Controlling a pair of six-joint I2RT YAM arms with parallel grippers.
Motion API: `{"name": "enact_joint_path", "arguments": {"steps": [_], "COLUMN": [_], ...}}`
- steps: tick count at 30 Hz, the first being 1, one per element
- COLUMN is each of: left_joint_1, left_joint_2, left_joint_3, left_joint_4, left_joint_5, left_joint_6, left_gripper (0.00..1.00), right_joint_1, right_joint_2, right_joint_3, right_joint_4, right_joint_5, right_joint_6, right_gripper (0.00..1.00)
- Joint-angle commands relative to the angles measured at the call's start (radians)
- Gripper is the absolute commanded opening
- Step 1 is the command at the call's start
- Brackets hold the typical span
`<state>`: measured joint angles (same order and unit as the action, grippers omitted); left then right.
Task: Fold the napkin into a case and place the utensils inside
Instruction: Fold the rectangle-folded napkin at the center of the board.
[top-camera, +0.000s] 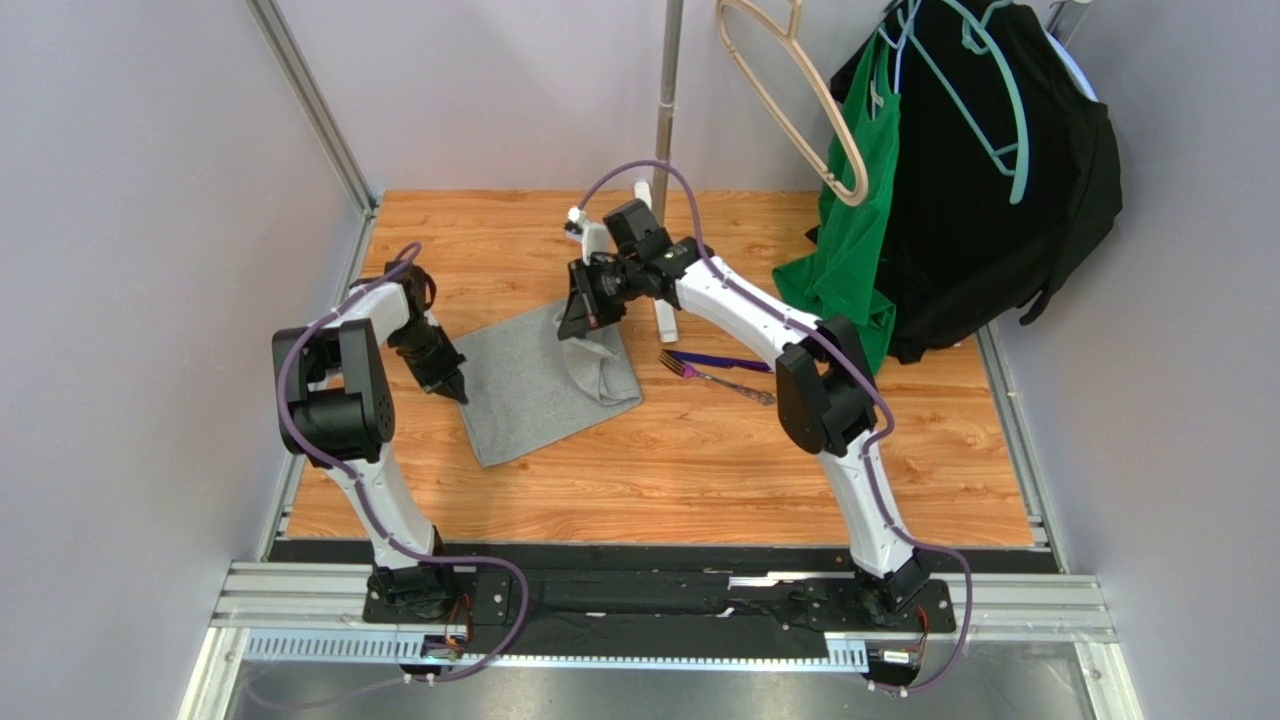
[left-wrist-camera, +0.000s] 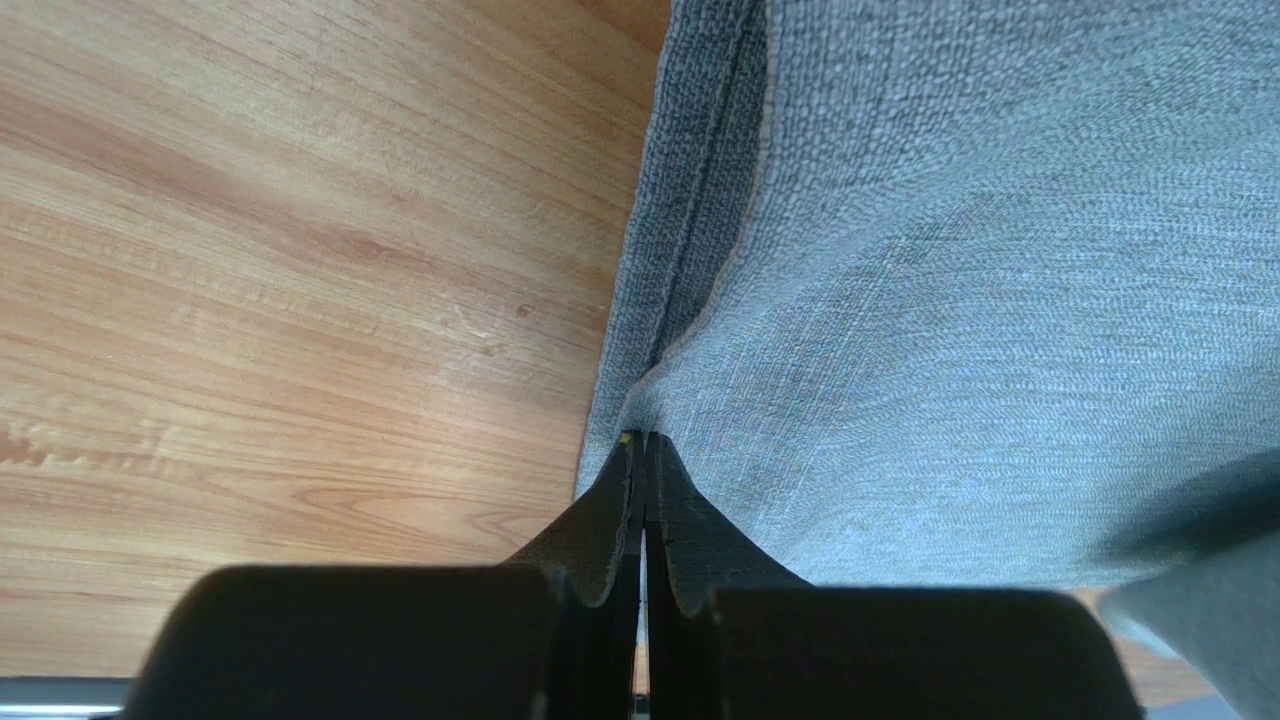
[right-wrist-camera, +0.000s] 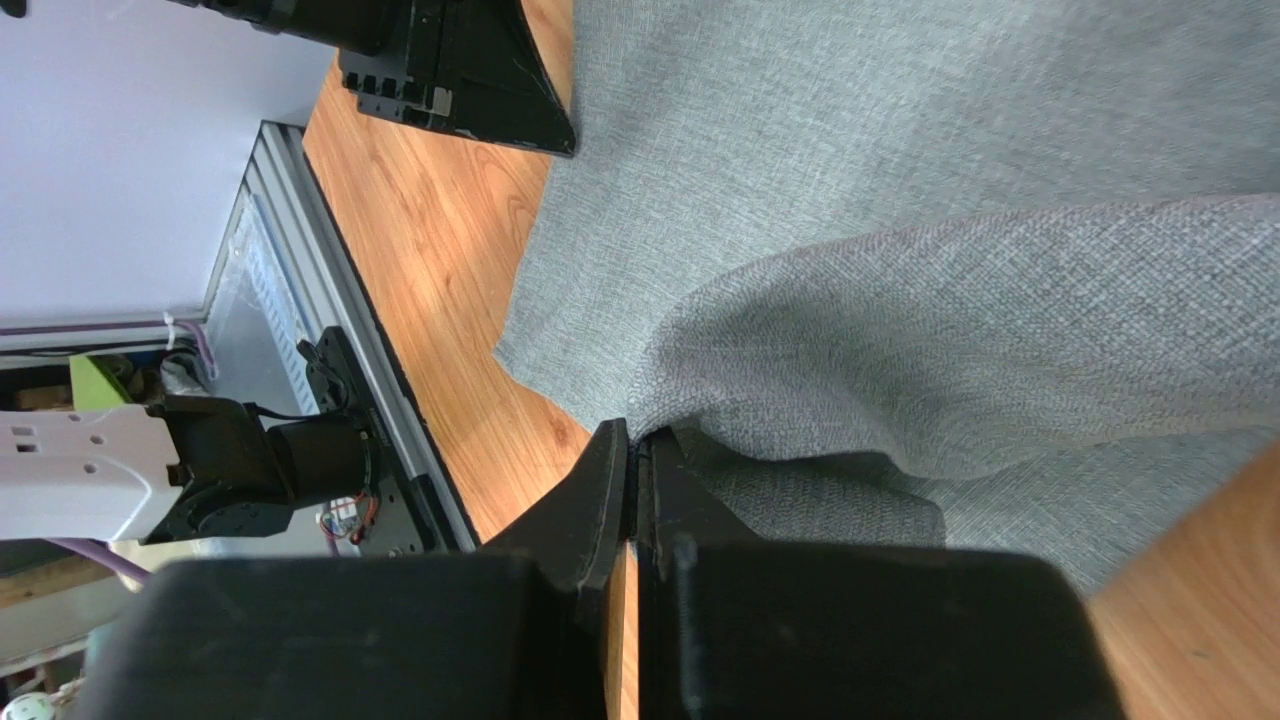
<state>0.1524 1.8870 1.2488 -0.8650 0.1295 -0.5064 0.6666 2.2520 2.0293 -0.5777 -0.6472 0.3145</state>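
Napkin: the napkin (top-camera: 534, 383) lies on the wooden table (top-camera: 676, 465), left of centre, mostly flat; its far right part is bunched up into a raised fold.
Napkin in wrist views: heather-grey weave fills most of the left wrist view (left-wrist-camera: 932, 300); in the right wrist view (right-wrist-camera: 902, 195) a thick fold of it hangs over the flat layer.
Left gripper: the left gripper (top-camera: 455, 393) sits at the napkin's left edge, tips down on the cloth.
Left fingers: pressed together (left-wrist-camera: 643, 450), pinching the napkin's hem where it creases into the tips.
Right gripper: the right gripper (top-camera: 579, 327) is over the napkin's far right corner, at the raised fold.
Right fingers: pressed together (right-wrist-camera: 639, 443), nipping the underside of the lifted fold.
Left arm pose: rises from its base at the near left, elbow folded high by the left wall, wrist angled down and right to the cloth.
Right arm pose: leans up from the near right base to a bent elbow, forearm stretched left and away, passing just behind the cutlery, wrist tipped down.
Utensils: the purple piece (top-camera: 724, 362) and the fork (top-camera: 729, 384) lie close together on bare wood, right of the napkin and apart from it.
Background: a green garment (top-camera: 857, 225) and a black garment (top-camera: 992, 180) hang on hangers at the far right.
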Motion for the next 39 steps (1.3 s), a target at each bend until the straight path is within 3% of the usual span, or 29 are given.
{"name": "enact_joint_path", "arguments": {"steps": [1, 15, 39], "left_joint_1": [0.003, 0.003, 0.003], "left_joint_2": [-0.042, -0.051, -0.069], "left_joint_3": [-0.008, -0.011, -0.023], "left_joint_4": [0.008, 0.007, 0.008], "left_joint_5": [0.015, 0.007, 0.01], "left_joint_6": [0.011, 0.014, 0.012], "left_gripper": [0.0, 0.0, 0.0], "right_joint_1": [0.034, 0.136, 0.18], "right_joint_2": [0.035, 0.054, 0.196], "right_joint_3": [0.043, 0.051, 0.187], "right_joint_4": [0.117, 0.134, 0.167], "right_joint_5": [-0.035, -0.049, -0.054], "right_joint_6": [0.103, 0.13, 0.184], "right_gripper": [0.0, 0.0, 0.0]}}
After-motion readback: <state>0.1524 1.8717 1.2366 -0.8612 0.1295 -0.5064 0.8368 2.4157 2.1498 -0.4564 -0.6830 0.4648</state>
